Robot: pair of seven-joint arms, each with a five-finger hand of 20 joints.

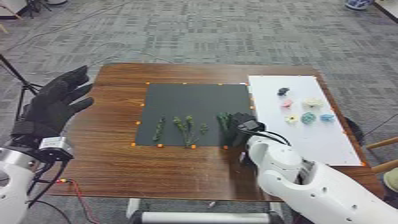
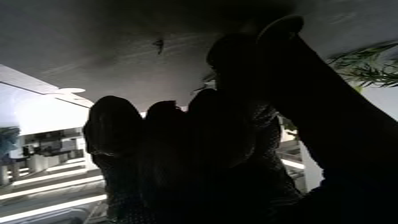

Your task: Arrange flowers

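Observation:
In the head view, my right hand [image 1: 242,124] is low at the dark mat's right edge, with its thumb and fingers curled round a green sprig [image 1: 224,120]. The right wrist view shows the black right hand [image 2: 213,135] with thumb and a finger drawn together; bits of leaf peep out beside that finger, and the pinched part is hidden. More green leaves [image 2: 366,65] stand near the thumb. Other sprigs lie on the mat: a slim one [image 1: 159,129], a branching one [image 1: 187,131] and a small one [image 1: 203,129]. My left hand [image 1: 58,102] is raised at the left, fingers straight.
The dark mat [image 1: 195,100] lies mid-table. On the white board [image 1: 320,145] to its right are a black piece [image 1: 282,91] and pink [image 1: 287,103], cream [image 1: 313,102], yellow [image 1: 291,119], teal [image 1: 308,118] and blue [image 1: 327,117] flower heads. Orange markers line the mat.

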